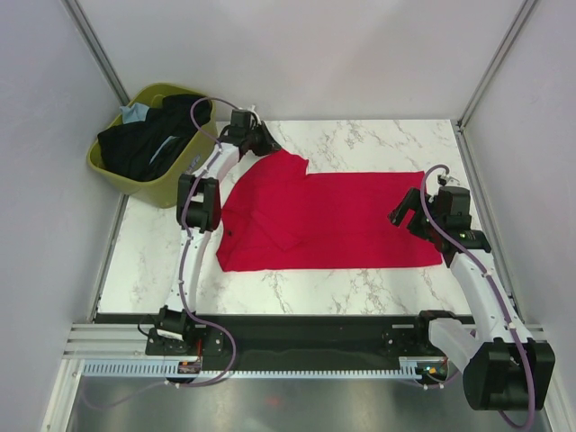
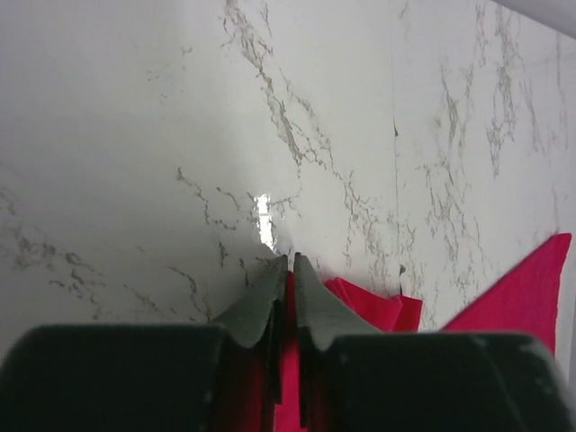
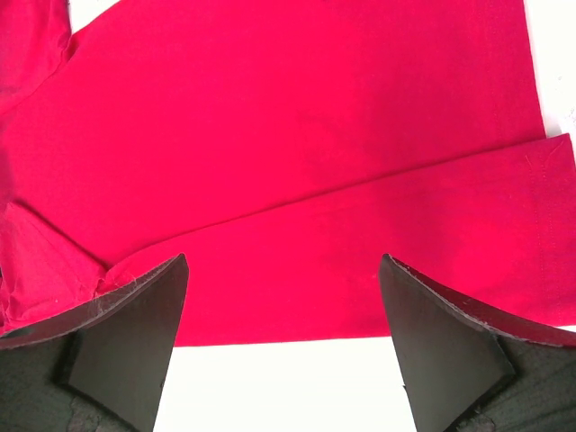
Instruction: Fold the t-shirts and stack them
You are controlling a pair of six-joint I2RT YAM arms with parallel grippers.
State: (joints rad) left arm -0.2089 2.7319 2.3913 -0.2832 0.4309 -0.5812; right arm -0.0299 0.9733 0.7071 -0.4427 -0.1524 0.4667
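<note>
The red t-shirt lies spread on the marble table, hem toward the right. My left gripper is shut on the shirt's far left sleeve corner; in the left wrist view red cloth is pinched between the closed fingers. My right gripper is open over the shirt's right hem edge; in the right wrist view the red cloth lies under and ahead of the spread fingers. Black t-shirts and a light blue one lie in the basket.
The olive-green plastic basket stands at the table's far left corner. Grey walls enclose the table on three sides. Bare marble lies beyond the shirt and along the near edge.
</note>
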